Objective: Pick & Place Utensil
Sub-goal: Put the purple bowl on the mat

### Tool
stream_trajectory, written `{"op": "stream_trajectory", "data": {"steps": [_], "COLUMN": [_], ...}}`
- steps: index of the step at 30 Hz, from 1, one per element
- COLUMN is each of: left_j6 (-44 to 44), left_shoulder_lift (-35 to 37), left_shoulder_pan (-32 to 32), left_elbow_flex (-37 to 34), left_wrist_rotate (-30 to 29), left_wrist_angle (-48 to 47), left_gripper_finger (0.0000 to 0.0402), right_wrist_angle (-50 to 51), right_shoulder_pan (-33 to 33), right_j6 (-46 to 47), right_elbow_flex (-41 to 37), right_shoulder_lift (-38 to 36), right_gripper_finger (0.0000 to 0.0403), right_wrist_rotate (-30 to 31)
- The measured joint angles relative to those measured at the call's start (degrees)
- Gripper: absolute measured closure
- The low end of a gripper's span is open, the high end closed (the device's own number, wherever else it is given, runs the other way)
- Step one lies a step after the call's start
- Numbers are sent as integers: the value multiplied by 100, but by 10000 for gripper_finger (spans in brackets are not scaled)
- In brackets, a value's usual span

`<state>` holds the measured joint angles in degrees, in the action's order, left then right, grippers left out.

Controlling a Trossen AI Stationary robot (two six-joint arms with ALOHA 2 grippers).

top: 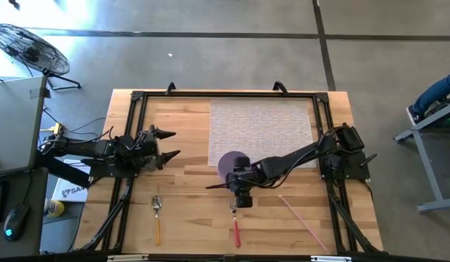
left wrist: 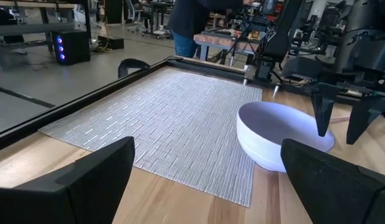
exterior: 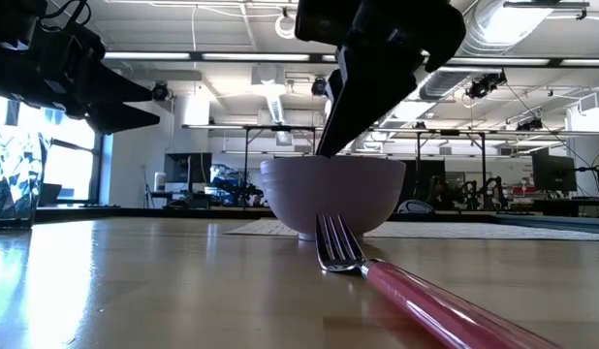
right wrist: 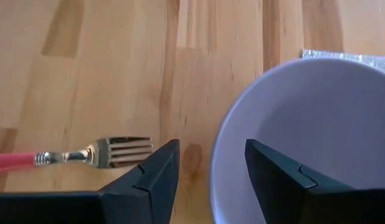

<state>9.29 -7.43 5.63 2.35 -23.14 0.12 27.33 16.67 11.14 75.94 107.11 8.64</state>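
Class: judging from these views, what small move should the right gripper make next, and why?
Probably close the right gripper, open and empty, on the bowl's rim, which its fingers straddle. The left gripper waits apart.

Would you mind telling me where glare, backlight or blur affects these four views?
High view: bright glare washes the floor at top left, near the fan. Low view: ceiling lights backlight the arms into silhouettes; the pink-handled fork blurs toward the camera, and the tabletop shows sheen. Left wrist view: the near fingers are soft. Right wrist view: even light, with the lavender bowl sharp.
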Motion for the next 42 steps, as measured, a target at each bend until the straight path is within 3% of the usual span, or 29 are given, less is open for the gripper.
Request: {"op": "stream_trajectory", "data": {"steps": [13,42], "left_j6": [1,1], "left_shoulder_lift": [0,0], "left_shoulder_pan": [1,0], "left_elbow_flex": [-4,-9], "left_wrist_rotate": [-1,-2], "left_wrist_angle": [2,2], "left_gripper_finger": [5,5], "right_wrist_angle": [151,193], "right_shoulder_pan": [-4,-26], "right_j6": [52,7], "right_elbow_flex": [-1,2], "right_shoulder_lift": [67,100], "right_gripper_finger": [300,392], "right_wrist_rotate": [-258,-153]}}
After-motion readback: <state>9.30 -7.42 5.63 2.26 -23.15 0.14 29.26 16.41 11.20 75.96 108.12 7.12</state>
